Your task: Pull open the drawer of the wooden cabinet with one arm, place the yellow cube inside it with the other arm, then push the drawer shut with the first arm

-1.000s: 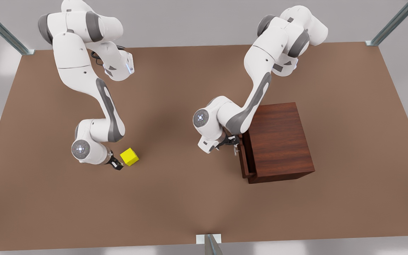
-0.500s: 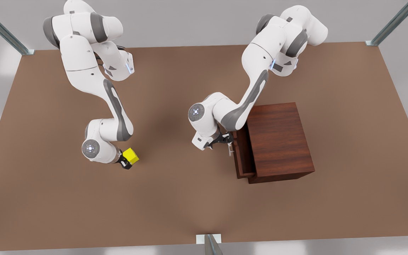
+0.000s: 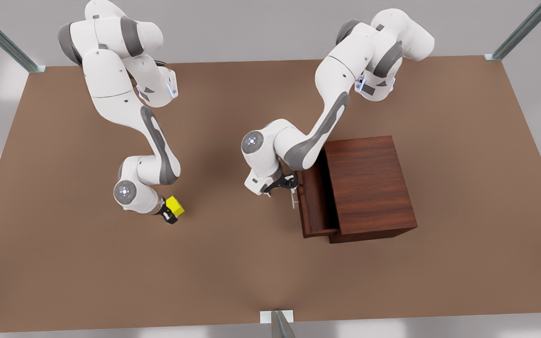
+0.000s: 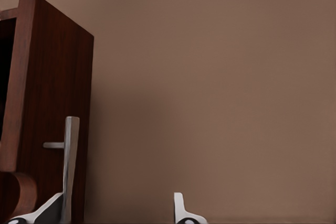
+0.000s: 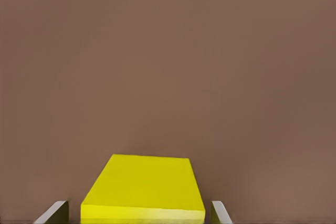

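The fingers (image 5: 58, 209) of the right gripper (image 3: 171, 215) are standing apart around the yellow cube (image 3: 175, 205) (on the table (image 3: 233, 263)). The left gripper (image 3: 283, 184) is holding its fingers apart at the handle (image 4: 69, 166) of the half-open drawer (image 3: 315, 206) of the cabinet (image 3: 369, 185).

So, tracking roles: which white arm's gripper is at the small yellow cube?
The right gripper, on the front view's left, straddles the yellow cube; the left gripper is at the drawer handle.

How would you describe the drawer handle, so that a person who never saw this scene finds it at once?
Start from the wooden cabinet on the front view's right half of the brown table. Its drawer sticks out toward the middle. On the drawer's front sits the handle, a slim silver bar beside the left gripper: the only metal among dark wood.
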Robot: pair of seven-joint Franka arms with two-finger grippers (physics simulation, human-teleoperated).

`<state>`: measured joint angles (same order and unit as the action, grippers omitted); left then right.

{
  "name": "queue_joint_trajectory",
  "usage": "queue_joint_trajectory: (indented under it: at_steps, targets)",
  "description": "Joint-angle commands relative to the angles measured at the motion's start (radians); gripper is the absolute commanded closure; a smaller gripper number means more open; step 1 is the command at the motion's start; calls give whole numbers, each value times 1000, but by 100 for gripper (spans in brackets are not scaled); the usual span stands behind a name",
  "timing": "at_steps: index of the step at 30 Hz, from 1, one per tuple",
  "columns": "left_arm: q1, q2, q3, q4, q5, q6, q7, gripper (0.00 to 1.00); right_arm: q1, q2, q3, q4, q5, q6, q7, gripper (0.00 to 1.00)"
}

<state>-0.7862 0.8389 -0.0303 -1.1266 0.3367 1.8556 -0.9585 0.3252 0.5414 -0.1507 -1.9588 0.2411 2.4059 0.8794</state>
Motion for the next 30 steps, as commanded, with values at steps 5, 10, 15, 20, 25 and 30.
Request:
queue_joint_trajectory:
  at_steps: [5,10,15,20,25,30]
  targets:
    - [-1,-11,-11,4,1,-19,-60,0,17,-6,2,-35,12,56,18,0]
    - [21,-230,-10,62,-123,-340,6,0,20,-14,2,-37,12,56,46,7]
    - [676,-722,4,-534,-380,-170,972,0,18,-20,2,-35,6,55,50,37]
    - [673,-741,3,-437,-332,-214,978,0,21,-138,7,-25,3,-28,108,40]
    - [714,-709,12,-410,-315,-214,983,0,92,-232,8,110,-2,-303,331,40]
    - [723,-710,12,-414,-318,-219,974,0,265,-224,8,290,10,-427,676,40]
